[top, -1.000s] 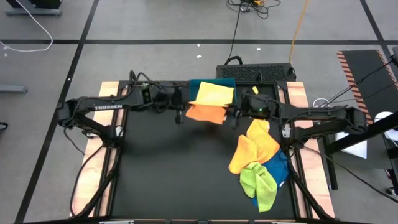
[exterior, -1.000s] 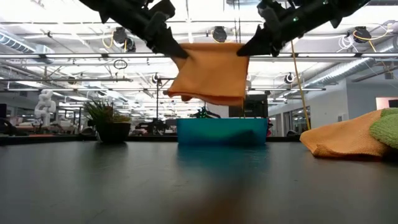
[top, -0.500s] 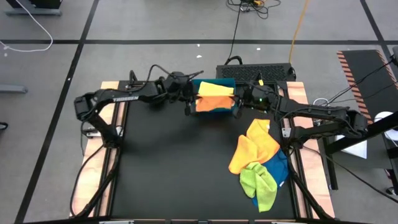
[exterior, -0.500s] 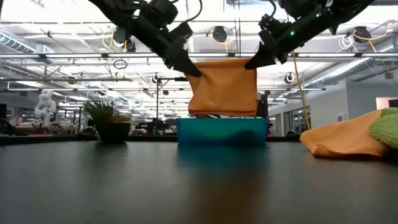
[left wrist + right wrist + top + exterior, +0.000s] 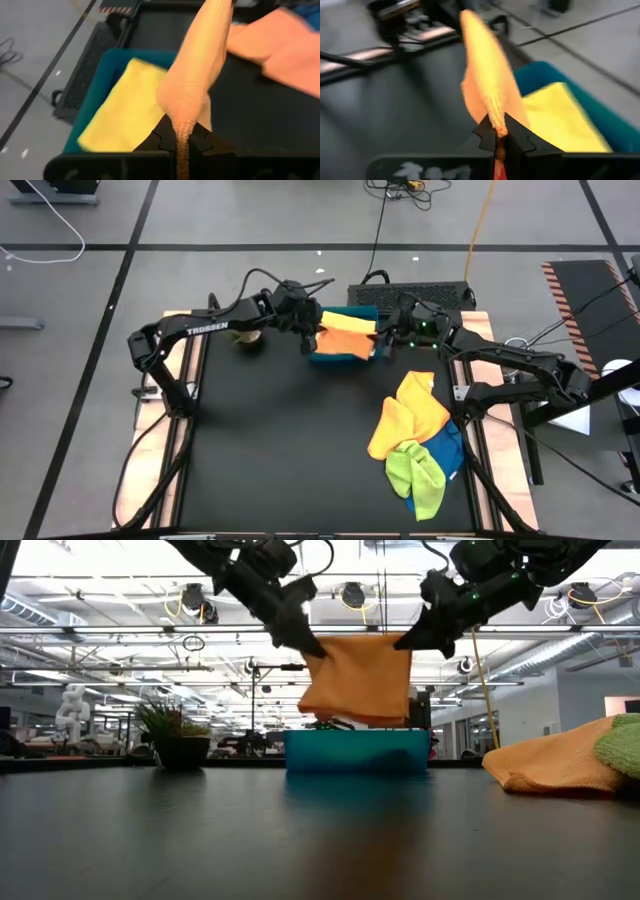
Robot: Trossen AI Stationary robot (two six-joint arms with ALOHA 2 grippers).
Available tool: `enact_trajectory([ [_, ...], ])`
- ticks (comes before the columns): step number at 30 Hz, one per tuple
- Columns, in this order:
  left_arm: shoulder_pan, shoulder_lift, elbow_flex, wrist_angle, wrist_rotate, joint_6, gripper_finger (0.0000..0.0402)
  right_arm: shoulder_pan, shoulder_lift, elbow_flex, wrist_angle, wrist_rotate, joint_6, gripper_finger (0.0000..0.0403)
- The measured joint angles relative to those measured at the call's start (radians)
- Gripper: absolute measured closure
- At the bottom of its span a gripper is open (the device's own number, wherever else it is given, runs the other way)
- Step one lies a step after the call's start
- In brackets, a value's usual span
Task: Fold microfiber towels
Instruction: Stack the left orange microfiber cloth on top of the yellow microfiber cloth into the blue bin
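A: What's on the black surface [image 5: 280,440]?
B: A towel pile [image 5: 415,440] near its right edge; the front left lies bare.
A: The hands?
B: Left hand [image 5: 312,648] and right hand [image 5: 402,643] pinch the orange towel [image 5: 358,678] over the teal tray [image 5: 357,751].

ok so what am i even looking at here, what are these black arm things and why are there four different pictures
These are two dark robot arms working at a black table, photographed at one moment by four cameras. One looks straight down from above, one sits at table-top height looking across, and one rides on each arm's wrist.

The left gripper and the right gripper are each shut on a top corner of a folded orange microfiber towel, which hangs between them just above a rigid teal tray at the table's far edge. A folded yellow towel already lies in that tray.

Near the right side of the table lies a loose pile: another orange towel, a lime green towel and a blue towel partly underneath them.
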Motion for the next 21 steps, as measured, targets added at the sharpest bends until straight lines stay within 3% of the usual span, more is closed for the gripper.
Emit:
enact_trajectory([
  [3, -0.015, -0.019, 0.002, -0.005, 0.013, -0.003, 0.0398, 0.001, 0.000, 0.000, 0.005, -0.067, 0.027, 0.0401],
  [10, 0.018, 0.013, -0.001, -0.029, 0.027, -0.016, 0.0398, -0.073, 0.027, 0.000, 0.004, -0.077, 0.058, 0.0401],
  [17, 0.087, 0.122, -0.003, -0.003, 0.092, -0.037, 0.0398, -0.164, 0.195, 0.001, 0.047, -0.060, 0.058, 0.0401],
  [21, 0.123, 0.189, -0.004, 0.013, 0.074, -0.038, 0.0397, -0.189, 0.289, 0.001, 0.129, -0.056, 0.056, 0.0401],
])
